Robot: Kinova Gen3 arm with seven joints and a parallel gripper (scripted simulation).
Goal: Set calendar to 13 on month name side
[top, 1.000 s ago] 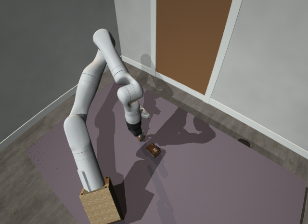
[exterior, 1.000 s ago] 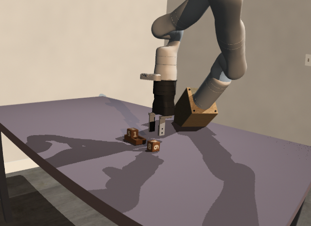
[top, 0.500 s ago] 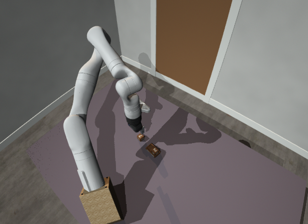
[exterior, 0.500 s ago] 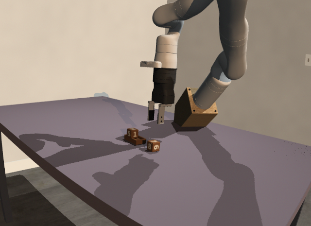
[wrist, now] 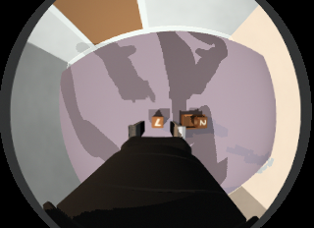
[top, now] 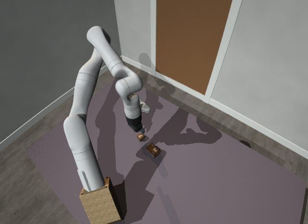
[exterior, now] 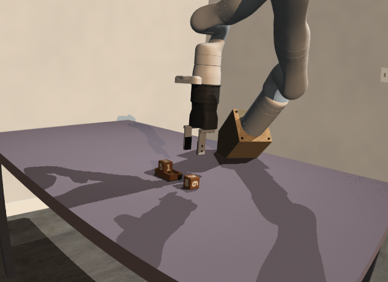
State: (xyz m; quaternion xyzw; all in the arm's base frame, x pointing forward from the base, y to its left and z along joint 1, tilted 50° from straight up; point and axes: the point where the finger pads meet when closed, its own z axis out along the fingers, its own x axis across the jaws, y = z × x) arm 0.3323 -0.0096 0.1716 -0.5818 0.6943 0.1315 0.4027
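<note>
My gripper (top: 142,130) (exterior: 194,150) (wrist: 157,126) is open and empty, above the loose cube. The loose brown cube (top: 140,137) (exterior: 191,182) (wrist: 157,122) rests flat on the table beside the tray, 7 on top; the exterior view shows an 8 and a sideways 6 or 9 on its sides. The brown tray (top: 149,146) (exterior: 162,174) (wrist: 185,121) lies flat. The other cube (top: 155,150) (exterior: 165,166) (wrist: 201,122) stands in one end, 2 on top, with 5 and 1 upright on its visible sides. The month's name cannot be made out.
The tabletop (top: 211,172) (exterior: 234,216) (wrist: 245,85) carries the tray and cubes well inside its edges. The arm's wooden base block (top: 101,206) (exterior: 244,147) stands on it. Walls rise beyond the table.
</note>
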